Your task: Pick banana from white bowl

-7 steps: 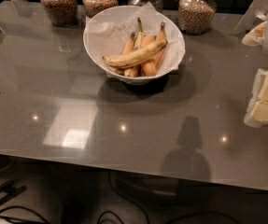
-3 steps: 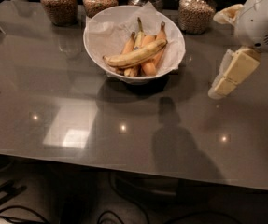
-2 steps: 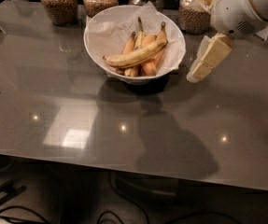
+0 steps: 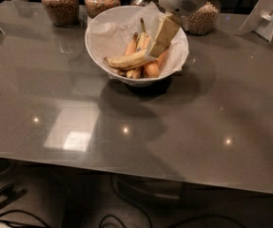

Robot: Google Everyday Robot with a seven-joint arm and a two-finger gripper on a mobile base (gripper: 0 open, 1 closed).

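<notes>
The hand (image 4: pixel 155 50) hangs over the white bowl (image 4: pixel 92 49), tip at the banana (image 4: pixel 128 61) lying across the shorter orange fruits (image 4: pixel 151 70); the hand is fully open; an off-centre descent risks clamping a neighbouring fruit or the paper lining (image 4: pixel 108 30) instead.

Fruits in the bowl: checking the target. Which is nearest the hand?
The long pale-yellow banana lying crosswise on top; the hand hangs at its right end.
</notes>
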